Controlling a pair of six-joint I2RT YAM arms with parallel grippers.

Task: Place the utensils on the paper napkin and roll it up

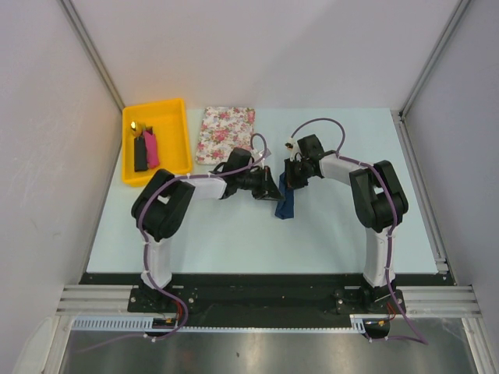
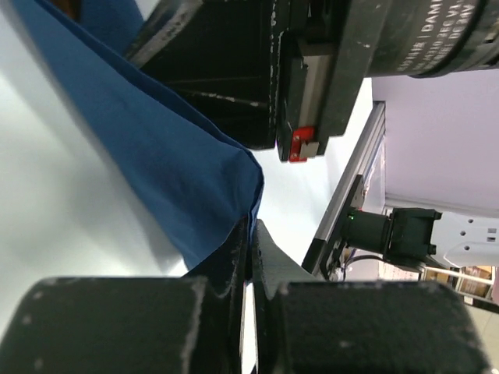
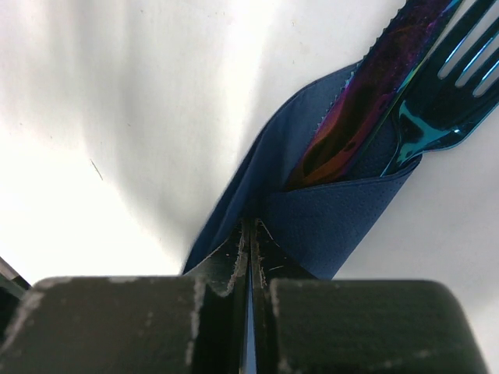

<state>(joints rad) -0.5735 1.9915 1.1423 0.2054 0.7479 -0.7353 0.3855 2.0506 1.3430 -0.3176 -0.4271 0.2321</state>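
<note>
The paper napkin (image 1: 286, 204) is pinched by the left jaws and the right jaws at mid frame. The utensils (image 3: 373, 87) are tucked inside it.

Handles of the utensils (image 3: 366, 101) inside the paper napkin (image 3: 327, 218); tips off-frame

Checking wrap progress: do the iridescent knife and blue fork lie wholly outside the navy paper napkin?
No; the knife and fork are tucked into the napkin fold, only blade and tines showing.
</note>
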